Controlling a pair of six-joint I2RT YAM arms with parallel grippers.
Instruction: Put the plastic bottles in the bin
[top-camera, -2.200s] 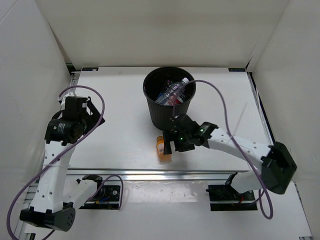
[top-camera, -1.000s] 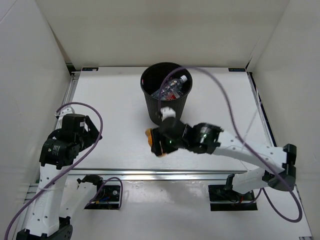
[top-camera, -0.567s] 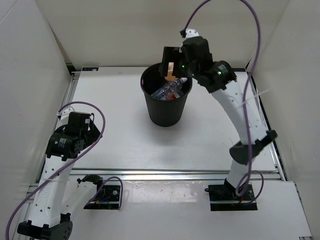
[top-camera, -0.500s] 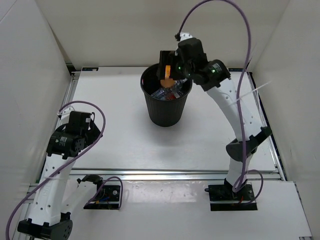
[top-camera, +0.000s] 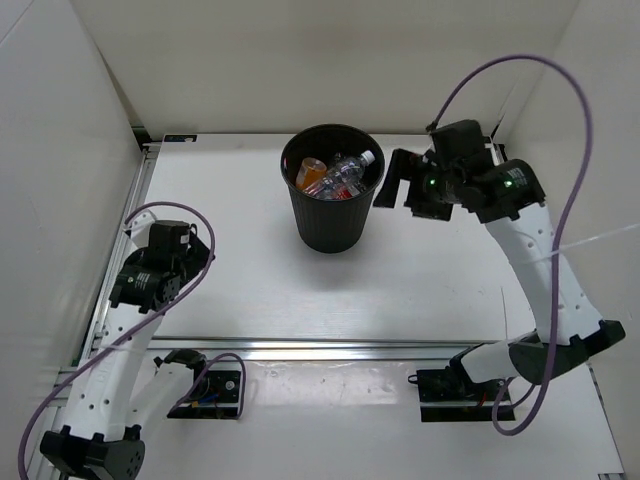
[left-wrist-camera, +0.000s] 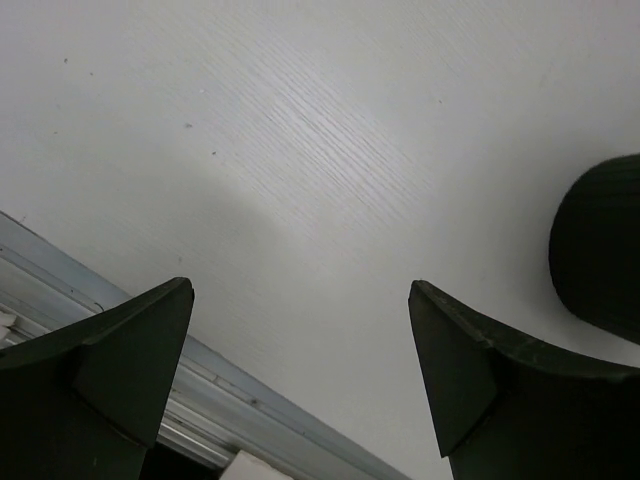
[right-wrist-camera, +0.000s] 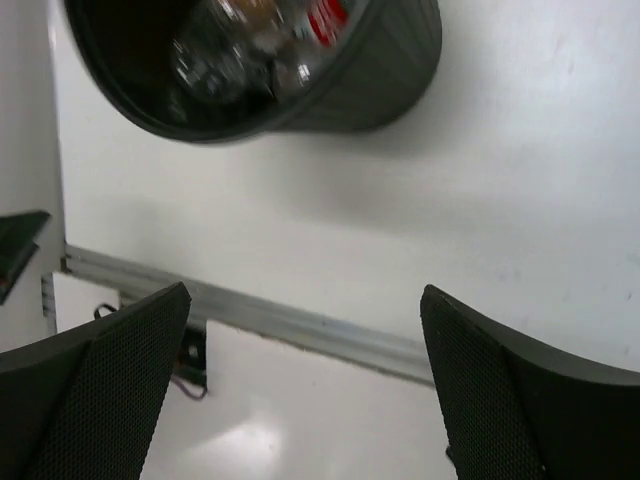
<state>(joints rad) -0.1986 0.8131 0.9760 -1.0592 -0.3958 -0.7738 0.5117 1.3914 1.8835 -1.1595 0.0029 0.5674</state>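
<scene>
Top external view: one bin (top-camera: 334, 226) stands near the worktop (top-camera: 250, 285) far edge, open surface on every side. Three bottles (top-camera: 347, 172) show inside. The left tool (left-wrist-camera: 298, 290) and right tool (top-camera: 393, 181) are both released.

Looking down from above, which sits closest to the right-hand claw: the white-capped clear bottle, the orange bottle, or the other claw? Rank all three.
1. white-capped clear bottle: in the right side of the bin, nearest the right gripper.
2. orange bottle: in the bin's left side.
3. left gripper: far off to the left, outside the bin.
</scene>
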